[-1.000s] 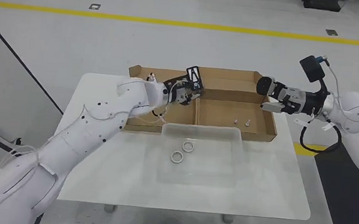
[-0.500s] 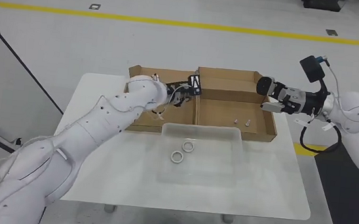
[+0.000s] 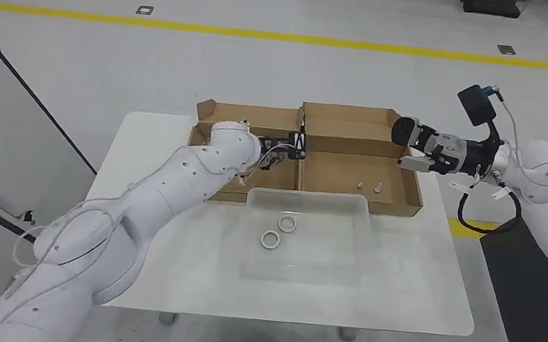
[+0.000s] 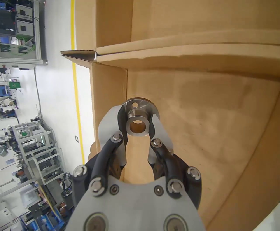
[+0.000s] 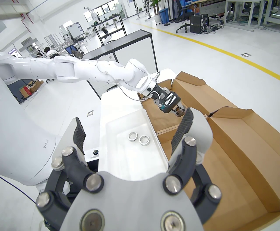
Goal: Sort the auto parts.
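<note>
The left end effector (image 4: 137, 114) is clamped on a flanged metal bushing (image 4: 136, 128), holding it inside the box's (image 3: 351, 129) left compartment, close to the divider. The right end effector (image 3: 411, 147) hangs over the box's right end, its fingers spread with nothing between them. Two rings (image 3: 288, 225) lie in the clear tray (image 3: 351, 255) just in front of the box on the desk (image 3: 413, 286).

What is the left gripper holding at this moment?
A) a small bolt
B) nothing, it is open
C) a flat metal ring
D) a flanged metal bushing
D: in the left wrist view the left gripper has its fingers shut on a flanged metal bushing, at the cardboard box.
</note>
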Robot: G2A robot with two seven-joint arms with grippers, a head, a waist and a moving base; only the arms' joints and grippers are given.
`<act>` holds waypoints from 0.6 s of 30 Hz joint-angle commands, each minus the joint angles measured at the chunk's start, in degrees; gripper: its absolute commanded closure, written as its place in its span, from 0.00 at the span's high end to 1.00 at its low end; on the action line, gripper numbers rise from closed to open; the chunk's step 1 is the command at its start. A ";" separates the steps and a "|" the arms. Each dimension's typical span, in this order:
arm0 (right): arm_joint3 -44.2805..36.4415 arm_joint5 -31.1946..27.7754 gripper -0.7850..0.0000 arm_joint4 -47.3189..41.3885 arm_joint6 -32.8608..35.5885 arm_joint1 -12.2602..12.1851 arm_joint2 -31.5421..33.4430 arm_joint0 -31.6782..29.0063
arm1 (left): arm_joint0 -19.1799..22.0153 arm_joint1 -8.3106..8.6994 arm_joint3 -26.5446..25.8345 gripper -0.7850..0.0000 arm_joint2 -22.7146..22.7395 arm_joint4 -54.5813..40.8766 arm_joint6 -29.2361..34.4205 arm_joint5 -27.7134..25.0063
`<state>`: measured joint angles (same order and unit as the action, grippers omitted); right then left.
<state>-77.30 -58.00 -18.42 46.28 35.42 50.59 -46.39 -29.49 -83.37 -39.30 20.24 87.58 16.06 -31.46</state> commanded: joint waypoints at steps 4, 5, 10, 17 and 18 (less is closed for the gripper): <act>0.00 0.00 1.00 0.00 0.00 0.00 0.00 0.00 | 0.61 -2.05 3.81 0.00 -0.63 -0.10 -0.30 -1.83; 0.00 0.00 1.00 0.00 0.00 0.00 0.00 0.00 | 0.66 -2.43 4.45 0.00 -0.84 0.07 -0.42 -2.41; 0.00 0.00 1.00 0.00 0.00 0.00 0.00 0.00 | 1.17 -4.12 7.59 0.00 -1.54 0.94 -0.76 -4.25; 0.00 0.00 1.00 0.00 0.00 0.00 0.00 0.00 | 1.75 -5.99 11.21 0.01 -1.86 1.67 -1.47 -5.62; 0.00 0.00 1.00 0.00 0.00 0.00 0.00 0.00 | 1.79 -6.23 11.64 0.01 -1.84 1.63 -1.52 -5.74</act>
<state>-77.30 -58.00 -18.42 46.28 35.42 50.59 -46.39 -27.73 -89.43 -27.99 18.39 89.22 14.56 -37.11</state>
